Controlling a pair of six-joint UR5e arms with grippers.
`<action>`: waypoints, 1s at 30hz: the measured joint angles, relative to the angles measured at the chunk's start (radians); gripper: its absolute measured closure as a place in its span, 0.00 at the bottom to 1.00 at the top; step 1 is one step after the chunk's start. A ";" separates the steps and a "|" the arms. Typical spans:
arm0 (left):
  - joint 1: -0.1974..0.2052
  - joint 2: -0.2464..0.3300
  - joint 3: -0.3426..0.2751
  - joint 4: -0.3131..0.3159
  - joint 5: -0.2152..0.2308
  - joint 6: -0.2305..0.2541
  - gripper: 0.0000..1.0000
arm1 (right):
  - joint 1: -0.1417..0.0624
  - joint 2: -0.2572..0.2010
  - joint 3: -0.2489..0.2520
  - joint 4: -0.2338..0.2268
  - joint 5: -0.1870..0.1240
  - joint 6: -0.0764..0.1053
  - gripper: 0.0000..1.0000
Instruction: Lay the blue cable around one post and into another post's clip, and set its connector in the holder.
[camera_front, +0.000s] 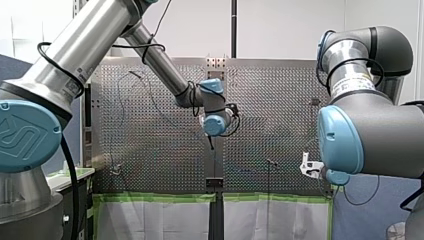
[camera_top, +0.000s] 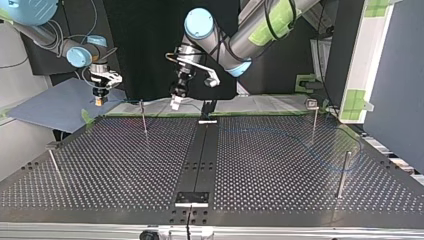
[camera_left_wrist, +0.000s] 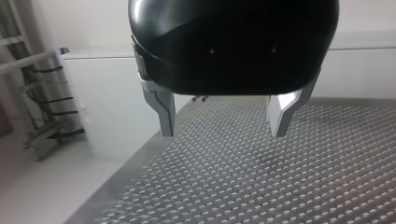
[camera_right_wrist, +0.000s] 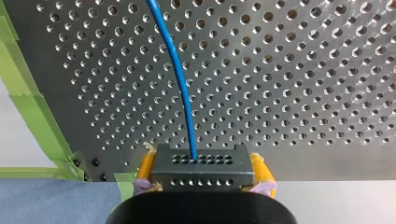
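Routing stage judged | connector (camera_right_wrist: 201, 167) was clenched in right fingers (camera_right_wrist: 145, 168) | left fingers (camera_left_wrist: 164, 112) were spread, empty | next: blue cable (camera_right_wrist: 180, 79) needed guiding round post (camera_top: 144, 117)

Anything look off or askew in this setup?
Nothing stands out: the right gripper holds the connector square between its yellow pads, the blue cable leaves it without kinks, left gripper is open and empty over the table.

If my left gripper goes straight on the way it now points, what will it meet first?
Probably the perforated metal table: the left gripper points down at it, with nothing seen between.
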 joint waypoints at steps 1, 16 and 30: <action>0.002 0.008 -0.008 0.008 -0.003 0.001 0.00 | 0.000 0.000 0.000 0.000 0.000 0.000 1.00; 0.027 0.142 -0.142 0.025 -0.013 0.017 0.00 | 0.004 0.002 0.000 -0.005 -0.001 0.000 1.00; 0.053 0.274 -0.274 0.024 -0.013 0.030 0.00 | 0.009 0.003 0.000 -0.012 -0.002 0.001 1.00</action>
